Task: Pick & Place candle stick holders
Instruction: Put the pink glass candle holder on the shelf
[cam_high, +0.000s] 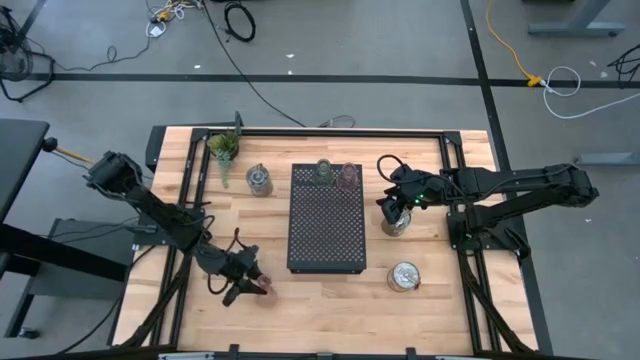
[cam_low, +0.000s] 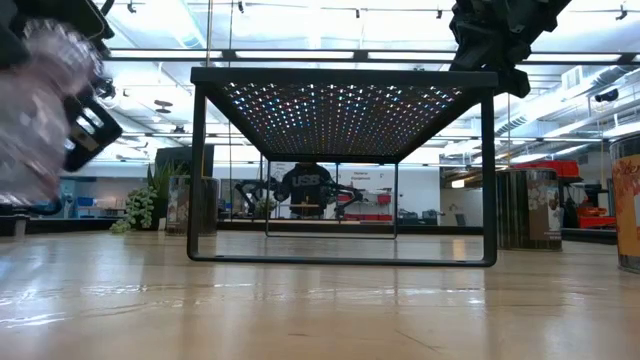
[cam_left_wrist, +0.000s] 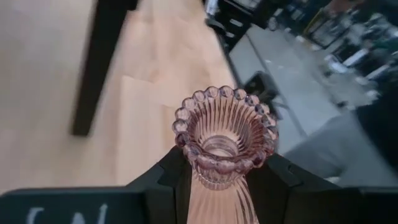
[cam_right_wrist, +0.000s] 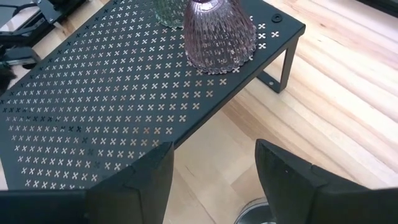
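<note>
My left gripper (cam_high: 250, 283) is near the table's front left, shut on a pinkish-brown holder (cam_left_wrist: 225, 134) with a beaded rim. The holder also shows blurred in the low view (cam_low: 40, 110). My right gripper (cam_high: 396, 208) is open right of the black perforated tray (cam_high: 327, 262), over a silvery-topped can. The rim of that can (cam_right_wrist: 255, 214) shows between its fingers. A pale green holder (cam_high: 325, 172) and a pinkish-brown one (cam_right_wrist: 217, 34) stand on the tray's far end. Two more silvery-topped cans (cam_high: 404, 277) (cam_high: 259, 180) stand on the table. My left gripper pinches the pinkish-brown holder by its ribbed stem (cam_left_wrist: 214, 186), just below the beaded cup, between its two fingers (cam_left_wrist: 163, 180). The holder lies along the fingers, its cup opening pointing back toward the wrist. It is lifted clear of the table.
A small leafy potted plant (cam_high: 224, 148) stands at the far left of the table. The tray stands on legs (cam_low: 197, 170) with open room under it. Bare wood lies in front of the tray and between the tray and my left gripper.
</note>
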